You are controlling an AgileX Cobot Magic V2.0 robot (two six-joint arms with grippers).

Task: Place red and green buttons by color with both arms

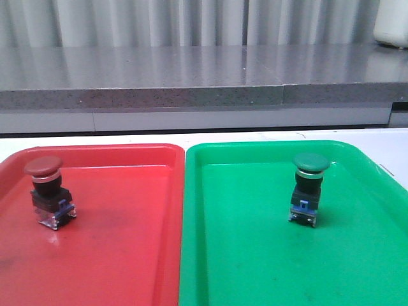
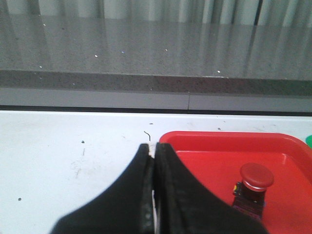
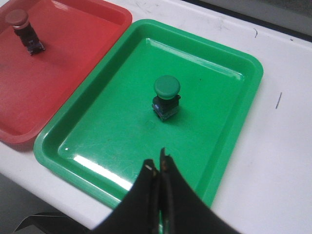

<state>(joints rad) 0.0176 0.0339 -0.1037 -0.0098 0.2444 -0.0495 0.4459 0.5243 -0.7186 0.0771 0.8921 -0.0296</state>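
The red button (image 1: 46, 186) stands upright in the red tray (image 1: 127, 255), at its far left. The green button (image 1: 309, 185) stands upright in the green tray (image 1: 255, 268), near its middle. Neither gripper shows in the front view. In the left wrist view my left gripper (image 2: 152, 146) is shut and empty over the white table, just outside the red tray's corner (image 2: 168, 136), with the red button (image 2: 254, 183) off to one side. In the right wrist view my right gripper (image 3: 157, 161) is shut and empty above the green tray's near edge (image 3: 87, 175), well apart from the green button (image 3: 166, 95).
The two trays lie side by side on a white table (image 1: 95, 140). A grey stone ledge (image 1: 191, 76) runs behind the table, with a white object (image 1: 391, 22) at its far right. The red tray and red button (image 3: 19, 22) also show in the right wrist view.
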